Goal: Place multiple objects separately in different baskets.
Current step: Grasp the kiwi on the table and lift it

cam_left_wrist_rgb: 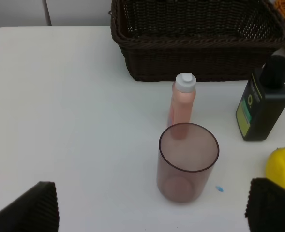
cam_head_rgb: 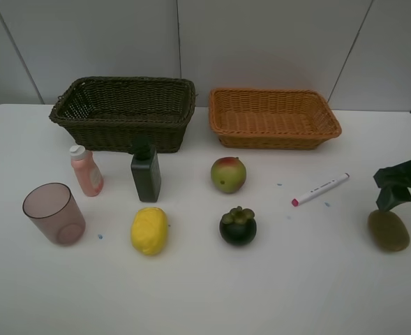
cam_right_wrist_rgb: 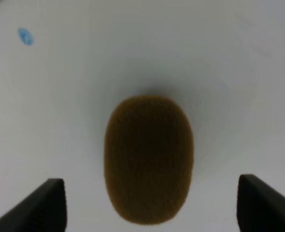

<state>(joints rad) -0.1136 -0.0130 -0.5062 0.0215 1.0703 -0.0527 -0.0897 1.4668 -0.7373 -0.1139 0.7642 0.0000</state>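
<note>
My right gripper (cam_head_rgb: 395,201) hovers open just above the brown kiwi (cam_head_rgb: 389,230) at the table's right edge. In the right wrist view the kiwi (cam_right_wrist_rgb: 149,164) lies between the spread fingertips (cam_right_wrist_rgb: 40,205) of the gripper (cam_right_wrist_rgb: 154,205), untouched. My left gripper (cam_left_wrist_rgb: 152,212) is open and empty near the tinted cup (cam_left_wrist_rgb: 188,162); it is out of the exterior view. The cup (cam_head_rgb: 54,213), pink bottle (cam_head_rgb: 86,171), dark green bottle (cam_head_rgb: 146,173), lemon (cam_head_rgb: 149,230), apple (cam_head_rgb: 228,174), mangosteen (cam_head_rgb: 238,225) and white marker (cam_head_rgb: 320,189) stand on the table. The dark basket (cam_head_rgb: 125,129) and orange basket (cam_head_rgb: 275,132) hold nothing.
Both baskets stand side by side at the back of the white table (cam_head_rgb: 205,293), against a grey wall. In the left wrist view the pink bottle (cam_left_wrist_rgb: 182,104), the dark green bottle (cam_left_wrist_rgb: 262,106), part of the lemon (cam_left_wrist_rgb: 283,164) and the dark basket (cam_left_wrist_rgb: 195,60) show.
</note>
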